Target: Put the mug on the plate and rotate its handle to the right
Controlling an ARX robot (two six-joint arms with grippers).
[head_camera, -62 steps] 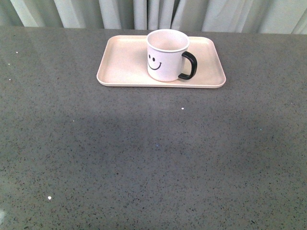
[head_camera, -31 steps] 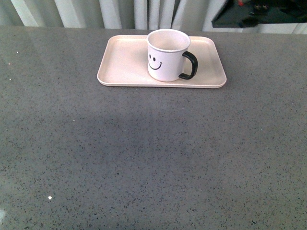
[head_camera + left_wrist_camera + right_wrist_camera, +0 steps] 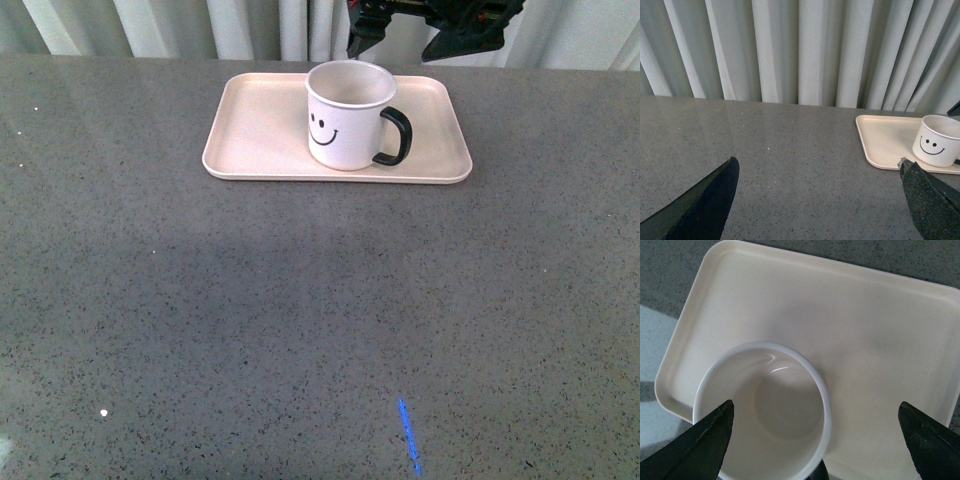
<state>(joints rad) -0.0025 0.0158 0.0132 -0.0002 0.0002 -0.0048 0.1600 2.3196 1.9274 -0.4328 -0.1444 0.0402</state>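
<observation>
The white mug (image 3: pixel 346 118) with a black smiley face stands upright on the pale pink plate (image 3: pixel 260 130), right of its middle. Its black handle (image 3: pixel 396 137) points to the right in the front view. My right gripper (image 3: pixel 405 35) hangs open above the mug's far side, touching nothing. The right wrist view looks straight down into the empty mug (image 3: pixel 762 412) on the plate (image 3: pixel 865 340), between my spread fingers (image 3: pixel 700 445). My left gripper (image 3: pixel 817 200) is open over bare table, with the mug (image 3: pixel 938 142) and the plate (image 3: pixel 885 140) off to one side.
The grey speckled tabletop (image 3: pixel 300 320) stretches wide in front of the plate. A pale pleated curtain (image 3: pixel 805 50) hangs right behind the table's far edge. A short blue streak (image 3: pixel 408 437) shows near the front edge of the table.
My right gripper has come into the front view from the upper right and moved left to above the mug. Mug and plate have not moved. The blue streak is new.
</observation>
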